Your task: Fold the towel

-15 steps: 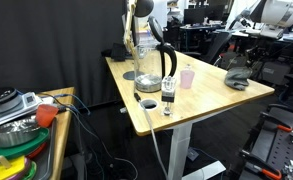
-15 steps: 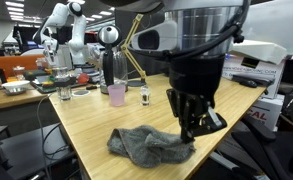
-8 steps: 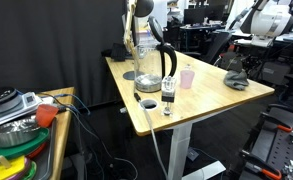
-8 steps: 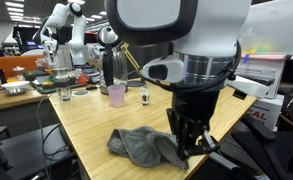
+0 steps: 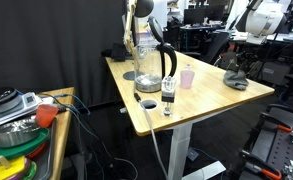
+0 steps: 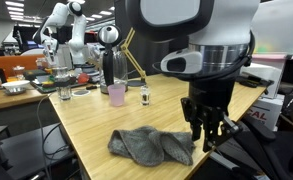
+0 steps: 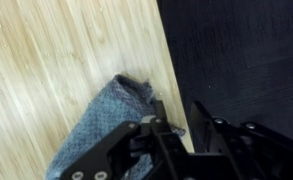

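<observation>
The towel (image 6: 146, 146) is a grey-green cloth lying bunched on the wooden table (image 6: 86, 130), close to its near edge. It shows as a small dark heap (image 5: 236, 81) in one exterior view and large in the foreground of the other. My gripper (image 6: 214, 133) hangs just beyond the towel's end, above the table edge. In the wrist view the towel (image 7: 101, 130) lies to the left of my gripper (image 7: 181, 118). One finger (image 7: 158, 118) overlaps the cloth's corner. The jaws stand apart, and a bit of the towel, the table edge and dark floor show between them.
A pink cup (image 6: 117, 95), a small glass (image 6: 144, 97) and a dark kettle (image 6: 113, 68) stand further back on the table. Another robot arm (image 6: 66, 25) and a cluttered bench (image 6: 21, 85) are behind. The table edge (image 7: 171, 70) drops to dark floor.
My gripper has opened and let go of the towel. It has drawn away from the cloth toward the table edge. The towel stays on the table.
</observation>
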Robot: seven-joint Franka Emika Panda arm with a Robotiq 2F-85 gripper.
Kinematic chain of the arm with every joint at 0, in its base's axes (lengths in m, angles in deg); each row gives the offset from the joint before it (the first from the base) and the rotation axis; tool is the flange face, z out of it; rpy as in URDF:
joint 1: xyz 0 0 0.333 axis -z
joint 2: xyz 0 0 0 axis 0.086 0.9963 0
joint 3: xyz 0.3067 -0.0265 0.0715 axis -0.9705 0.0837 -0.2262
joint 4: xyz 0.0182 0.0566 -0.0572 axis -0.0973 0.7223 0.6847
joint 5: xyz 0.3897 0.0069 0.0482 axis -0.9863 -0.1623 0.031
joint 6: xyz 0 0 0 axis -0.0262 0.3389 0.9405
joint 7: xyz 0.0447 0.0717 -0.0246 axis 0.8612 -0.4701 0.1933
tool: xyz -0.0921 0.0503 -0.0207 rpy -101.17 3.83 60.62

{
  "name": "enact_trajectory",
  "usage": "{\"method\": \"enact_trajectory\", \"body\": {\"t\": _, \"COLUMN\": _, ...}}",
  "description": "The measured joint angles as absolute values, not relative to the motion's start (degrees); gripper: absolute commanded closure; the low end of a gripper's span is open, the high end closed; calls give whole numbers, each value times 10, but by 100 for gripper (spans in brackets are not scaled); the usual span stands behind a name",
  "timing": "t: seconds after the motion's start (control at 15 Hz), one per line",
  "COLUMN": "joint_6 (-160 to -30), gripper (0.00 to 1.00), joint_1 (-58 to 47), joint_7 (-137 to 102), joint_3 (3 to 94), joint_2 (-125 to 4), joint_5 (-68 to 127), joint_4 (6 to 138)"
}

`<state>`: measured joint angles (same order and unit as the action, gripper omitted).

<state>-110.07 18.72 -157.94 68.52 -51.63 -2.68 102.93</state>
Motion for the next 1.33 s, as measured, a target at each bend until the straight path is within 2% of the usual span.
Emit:
{"method": "enact_trajectory", "body": {"t": 0.33, "joint_6": -1106, "gripper": 1, "joint_1": 184, "joint_7": -1580, "joint_3": 686, "joint_2": -561, "joint_5": -18, "joint_4": 1036}}
{"method": "enact_trajectory", "body": {"t": 0.93, "joint_6": -1010, "gripper": 0, "joint_1": 175, "joint_7": -1575, "joint_3": 706, "joint_2": -749, "joint_5": 98, "joint_4": 1193}}
{"method": "enact_trajectory", "body": {"t": 1.33, "joint_6": -1008, "gripper": 0, "joint_1": 174, "joint_7": -1572, "joint_3": 705, "joint_2": -764, "joint_5": 99, "joint_4": 1204}}
